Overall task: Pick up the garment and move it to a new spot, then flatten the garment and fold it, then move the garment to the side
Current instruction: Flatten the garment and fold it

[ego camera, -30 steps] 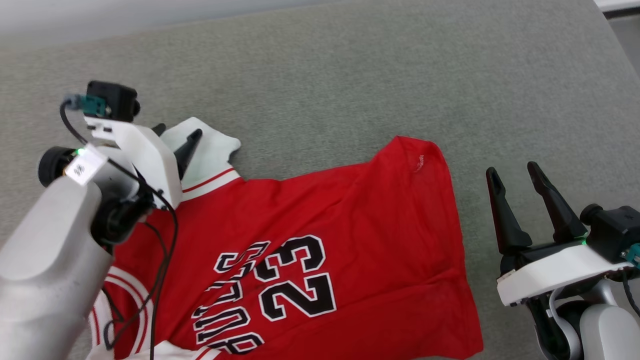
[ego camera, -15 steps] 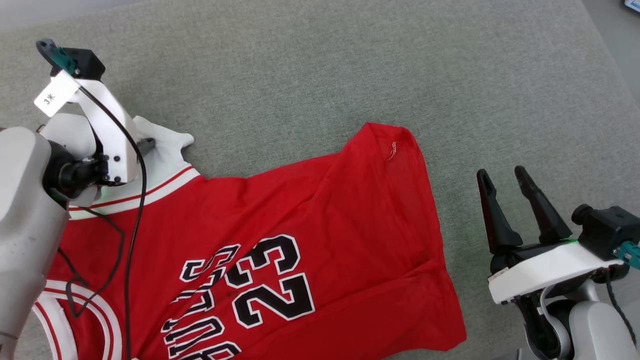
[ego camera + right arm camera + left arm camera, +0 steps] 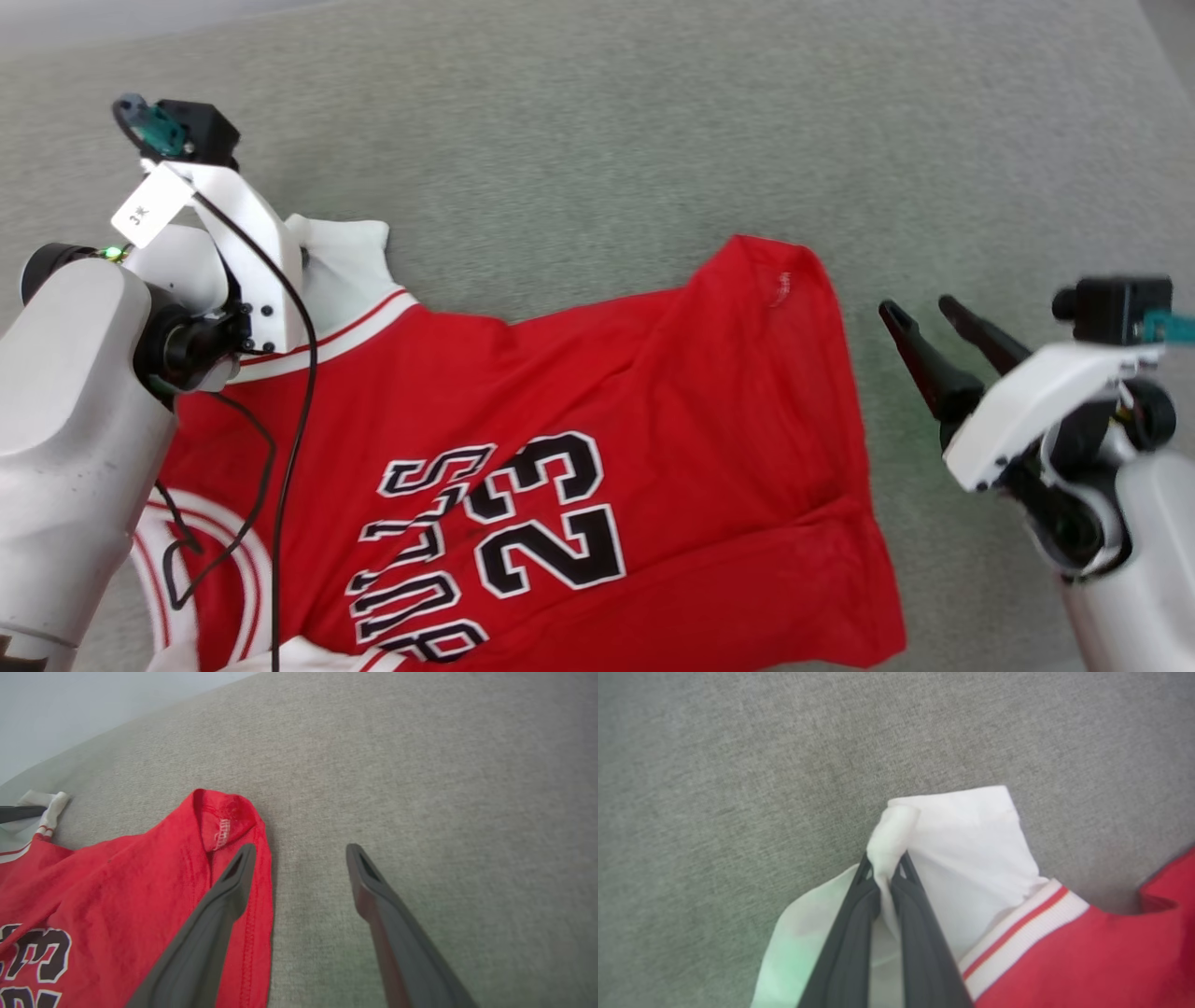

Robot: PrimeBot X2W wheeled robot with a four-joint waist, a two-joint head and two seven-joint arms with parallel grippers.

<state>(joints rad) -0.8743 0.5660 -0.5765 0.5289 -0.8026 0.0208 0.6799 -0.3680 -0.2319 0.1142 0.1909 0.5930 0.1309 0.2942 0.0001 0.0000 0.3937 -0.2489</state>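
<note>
The garment (image 3: 597, 392) is a bright red shirt with black "23" lettering, spread face up on the grey cloth surface (image 3: 597, 140). Its white sleeve (image 3: 971, 835) with red-and-white striped trim lies at the far left. My left gripper (image 3: 884, 865) is shut on a pinched fold of that sleeve, and in the head view it (image 3: 297, 252) is mostly hidden behind its white wrist mount. My right gripper (image 3: 918, 306) is open just right of the shirt's far right hem corner (image 3: 219, 821). In the right wrist view it (image 3: 301, 848) holds nothing, and one finger overlaps the red hem edge.
The grey surface stretches well beyond the shirt toward the back and right. A pale wall or floor strip (image 3: 70, 714) runs along the far edge. Black cables (image 3: 299, 373) hang from my left wrist over the shirt's shoulder.
My left gripper has closed on the white sleeve. My right gripper has tilted forward and left toward the hem corner. The head camera has shifted between frames.
</note>
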